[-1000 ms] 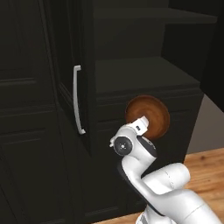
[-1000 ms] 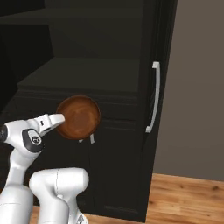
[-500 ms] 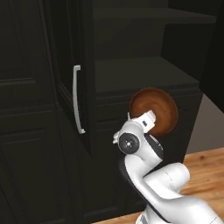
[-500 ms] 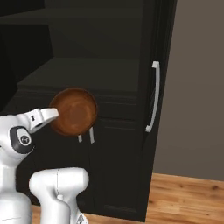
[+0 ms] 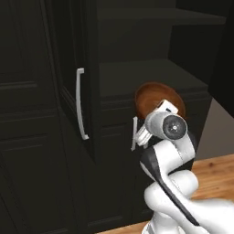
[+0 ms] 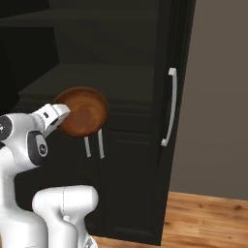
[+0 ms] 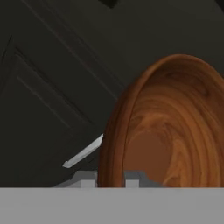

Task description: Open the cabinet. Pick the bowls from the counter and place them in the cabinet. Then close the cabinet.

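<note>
Open black cabinet [image 5: 137,77]; jaws gripping brown bowl [image 6: 83,111]

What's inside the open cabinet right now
The cabinet shows dark bare shelves; no bowl rests on them. The reddish-brown bowl is gripped on its rim by the gripper, in front of the shelf. The arm covers part of the lower shelf front.

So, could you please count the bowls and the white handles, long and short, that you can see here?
Brown bowl: 1
Long cabinet handles: 2
Short lower handles: 2
Total: 5
</note>
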